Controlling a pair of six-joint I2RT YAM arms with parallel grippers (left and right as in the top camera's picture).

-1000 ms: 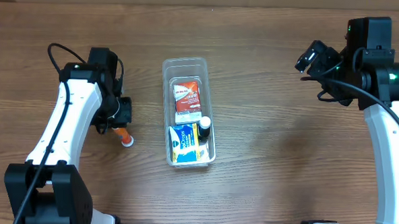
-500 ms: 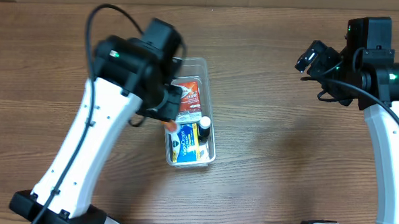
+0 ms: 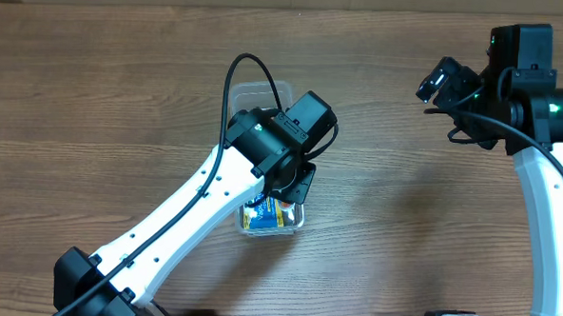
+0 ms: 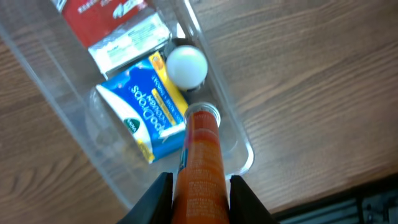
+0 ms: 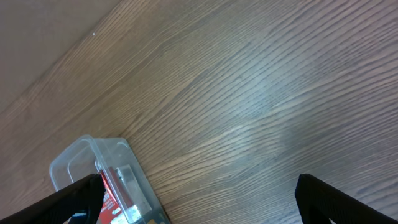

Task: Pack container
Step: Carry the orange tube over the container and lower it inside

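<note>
The clear container [image 3: 250, 90] stands mid-table, mostly covered by my left arm in the overhead view. My left gripper [image 3: 295, 185] is shut on an orange tube [image 4: 200, 162] and holds it over the container's near end [image 4: 231, 121], tip pointing down into it. Inside lie a blue drops box [image 4: 148, 111], a red packet [image 4: 112, 25] and a white-capped bottle [image 4: 186, 65]. My right gripper [image 3: 443, 81] is open and empty, raised at the far right; its wrist view shows the container's corner [image 5: 87, 152] at lower left.
Bare wood tabletop [image 3: 403, 201] lies all around the container. My right arm's white link [image 3: 545, 217] runs along the right edge.
My left arm lifted the orange tube from the table left of the container and swung right; it now holds it over the container's near end. The right arm has not moved.
</note>
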